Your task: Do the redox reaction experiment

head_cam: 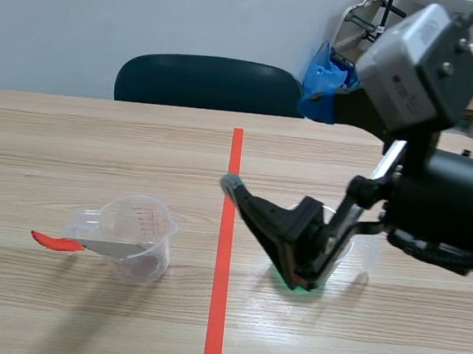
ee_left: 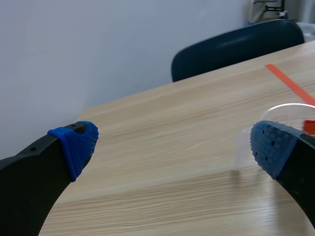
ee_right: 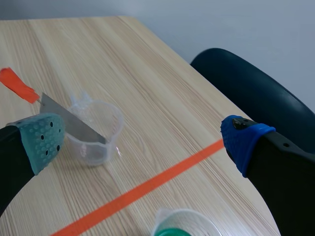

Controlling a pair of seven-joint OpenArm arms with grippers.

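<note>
Holding a red-handled blade (head_cam: 90, 245), the clear cup (head_cam: 144, 239) stands near a green-filled cup (ee_right: 183, 227); left claw (ee_left: 172, 145) and right claw (ee_right: 142, 140) gape empty.

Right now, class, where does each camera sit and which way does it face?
Scene view: between the arms, facing the chair across the table; right arm shows.
Left wrist view: behind the open left hand, facing the chair; fingers show.
Right wrist view: behind the open right hand, facing the clear cup; fingers show.
Shared: scene and right wrist both show that cup.
</note>
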